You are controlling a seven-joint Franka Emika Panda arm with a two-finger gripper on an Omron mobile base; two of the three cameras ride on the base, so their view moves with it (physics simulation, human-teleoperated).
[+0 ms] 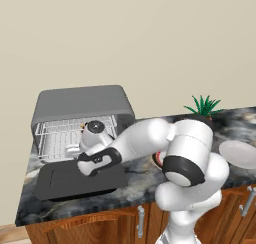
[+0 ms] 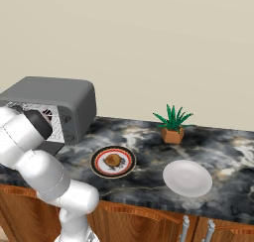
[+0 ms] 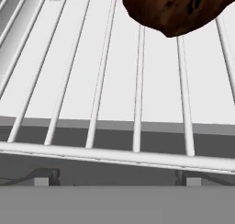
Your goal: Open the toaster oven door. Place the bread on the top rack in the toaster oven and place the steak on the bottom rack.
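Steak (image 3: 176, 9) down on a wire rack (image 3: 137, 81) inside the toaster oven (image 1: 82, 103), lying free, nothing pinching it. Can't tell from these views whether that shelf is the bottom rack or the upper one; worth checking before moving on.

Gripper (image 3: 117, 178) inside the oven cavity, spread wide, holding nothing, tips low at the front bar of the rack and short of the meat. Toaster oven door (image 1: 80, 180) fully dropped, flat on the counter (image 2: 149, 137) in front of the oven, forearm passing over it.

Bread (image 2: 113, 160) not yet loaded: sitting on the patterned plate (image 2: 99, 169), on the counter just right of the oven. White plate (image 2: 187, 178) further right of the oven, potted plant (image 2: 172, 124) behind that, near the wall.

Step in hand, by the look of it: back out of the oven, then fetch the bread.
- Pull straight back along the rack wires, jaws kept spread, no lift until clear of the front bar, otherwise risk of hooking the shelf or dragging the steak.
- Keep wrist above the open door on exit.
- Swing right of the oven to the patterned plate, come down on the bread from above, pinch across its width.
- Enter high for the top rack, well clear of the steak.
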